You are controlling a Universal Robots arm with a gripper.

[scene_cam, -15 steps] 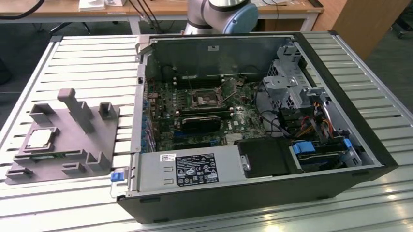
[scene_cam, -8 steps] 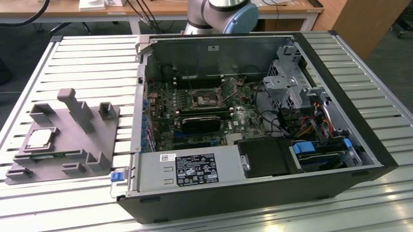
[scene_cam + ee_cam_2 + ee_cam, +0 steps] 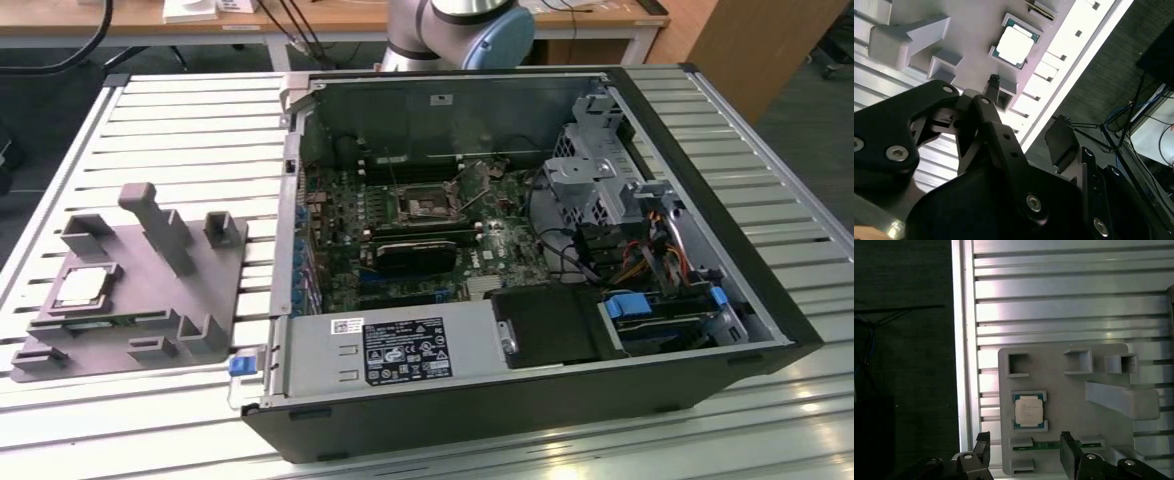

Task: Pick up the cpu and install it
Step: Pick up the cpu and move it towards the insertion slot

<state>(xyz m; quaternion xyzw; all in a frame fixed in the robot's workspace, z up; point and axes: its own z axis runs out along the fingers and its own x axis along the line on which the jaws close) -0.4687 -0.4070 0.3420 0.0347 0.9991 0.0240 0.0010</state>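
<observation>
On the exterior view's left, the cpu (image 3: 83, 285) is lying flat in its seat on the grey holder (image 3: 140, 285), untouched. In the first wrist view the gripper (image 3: 1024, 440) is hovering near it, fingers spread wide and holding nothing, so the pick-up is only beginning. I judge it needs centring over the chip, clear of the holder's posts. Rightward, the open computer case (image 3: 534, 400) is sitting with a black card (image 3: 420, 250) standing clear of its socket (image 3: 427, 205).

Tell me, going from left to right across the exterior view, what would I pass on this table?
cpu → small blue tab → black socket on the motherboard → metal drive cage → dark right wall of the computer case
</observation>
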